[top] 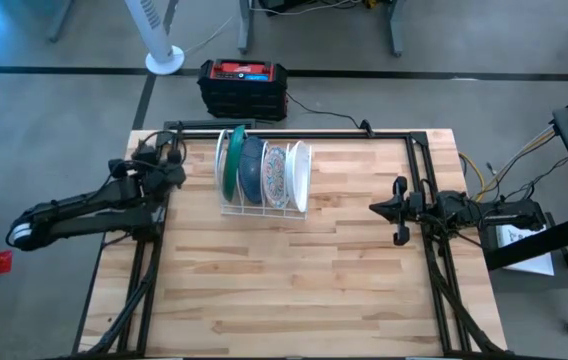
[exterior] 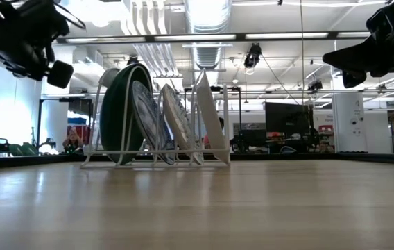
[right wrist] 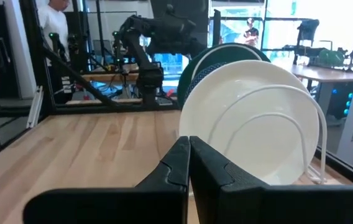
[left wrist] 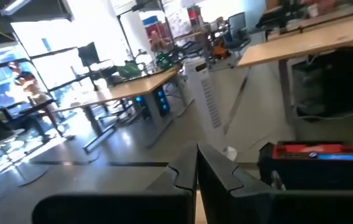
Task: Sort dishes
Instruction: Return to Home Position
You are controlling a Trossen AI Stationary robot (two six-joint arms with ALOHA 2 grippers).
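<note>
White rack [top: 264, 210] holds the plates [top: 252, 168] upright; left fingers [left wrist: 220, 183] and right fingers [right wrist: 171, 169], both pressed together, sit clear, though a stray swing could topple it.

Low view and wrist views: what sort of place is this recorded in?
Probably an open-plan robotics lab or workshop: exposed ceiling ducts, long desks with monitors behind, and a wooden table framed by black rails.
</note>
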